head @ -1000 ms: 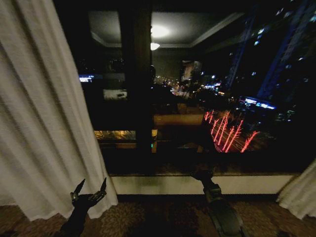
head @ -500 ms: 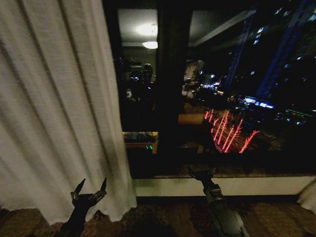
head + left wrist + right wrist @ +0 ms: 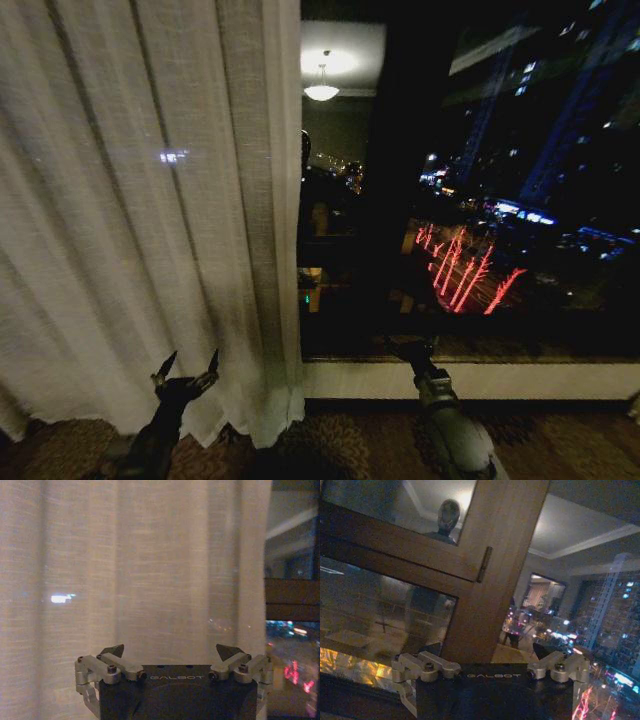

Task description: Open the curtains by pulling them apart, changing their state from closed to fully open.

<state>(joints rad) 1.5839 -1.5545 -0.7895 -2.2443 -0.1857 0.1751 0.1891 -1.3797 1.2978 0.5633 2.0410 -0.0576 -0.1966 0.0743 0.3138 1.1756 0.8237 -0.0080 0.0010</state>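
Note:
The sheer cream curtain hangs in pleats down to the floor across the left half of the head view, its free edge near the middle. Street lights glow through the curtain, which hangs right in front of my left wrist camera. My left gripper is held low just before the fabric, open, with nothing between its fingers; the left gripper points straight at the cloth. My right gripper is open too, low before the bare window. The right gripper faces the wooden window frame.
Dark glass with the night city and red lights takes up the right half. A white sill runs below it, and patterned carpet covers the floor. A dark mullion stands beside the curtain's edge.
The left curtain has been drawn further across, so it now covers far more of the picture and the window less. Both grippers keep their low, open pose.

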